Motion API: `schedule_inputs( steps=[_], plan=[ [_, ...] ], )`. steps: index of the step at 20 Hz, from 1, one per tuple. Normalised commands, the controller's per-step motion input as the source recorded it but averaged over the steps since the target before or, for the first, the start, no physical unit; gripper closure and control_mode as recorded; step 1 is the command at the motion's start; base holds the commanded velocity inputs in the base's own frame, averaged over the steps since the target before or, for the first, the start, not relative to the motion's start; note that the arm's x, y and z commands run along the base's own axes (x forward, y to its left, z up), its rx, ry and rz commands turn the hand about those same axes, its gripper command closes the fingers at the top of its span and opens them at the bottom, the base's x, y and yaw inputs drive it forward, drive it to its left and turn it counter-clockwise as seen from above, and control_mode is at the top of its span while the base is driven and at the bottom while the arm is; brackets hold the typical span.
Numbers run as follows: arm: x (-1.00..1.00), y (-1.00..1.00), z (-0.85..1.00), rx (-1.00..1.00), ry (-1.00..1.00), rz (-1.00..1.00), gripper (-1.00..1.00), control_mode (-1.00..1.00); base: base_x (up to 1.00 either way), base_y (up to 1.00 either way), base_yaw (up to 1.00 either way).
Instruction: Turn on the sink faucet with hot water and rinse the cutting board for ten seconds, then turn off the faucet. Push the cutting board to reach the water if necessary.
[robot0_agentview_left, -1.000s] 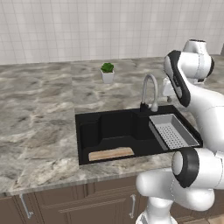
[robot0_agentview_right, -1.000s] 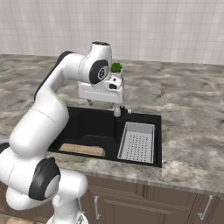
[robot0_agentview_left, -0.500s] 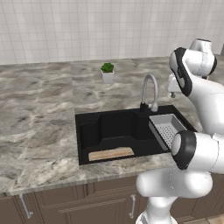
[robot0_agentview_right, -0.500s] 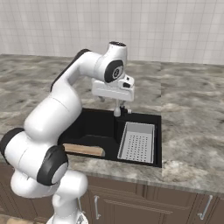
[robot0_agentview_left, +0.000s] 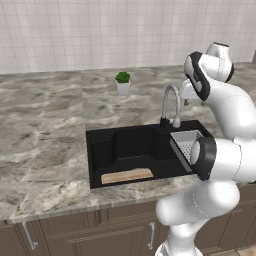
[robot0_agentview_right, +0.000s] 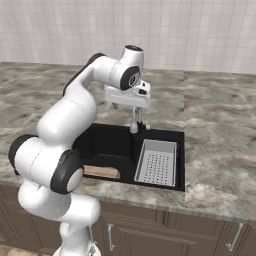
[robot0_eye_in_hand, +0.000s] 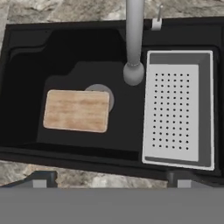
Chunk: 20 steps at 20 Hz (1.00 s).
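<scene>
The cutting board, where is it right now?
The cutting board lies flat on the sink floor, left of the faucet in the hand view, partly covering the drain.

The white arm rises from its base in a tall arch, the elbow bent high and the forearm reaching forward and level. The wrist turns the hand to point straight down. In the hand view the gripper looks down from above, its two dark fingertips standing far apart at the lower edge, jaws spread wide with nothing between them. In the right base view the hand's white block hangs below the last joint.
</scene>
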Motion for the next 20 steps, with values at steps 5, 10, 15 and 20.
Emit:
schedule_inputs(
  steps=[5, 10, 15, 20],
  plan=[
    [0.43, 0.0, -0.02, 0.06, -0.07, 0.02, -1.0, -1.0, 0.0, 0.0, 0.0],
    [0.34, 0.0, -0.06, 0.01, -0.03, 0.0, -1.0, -1.0, 0.0, 0.0, 0.0],
    [0.36, -0.01, -0.25, 0.0, 0.0, 0.0, -1.0, -1.0, 0.0, 0.0, 0.0],
    [0.34, -0.09, -0.32, 0.0, -0.01, 0.0, -1.0, -1.0, 0.0, 0.0, 0.0]
  ],
)
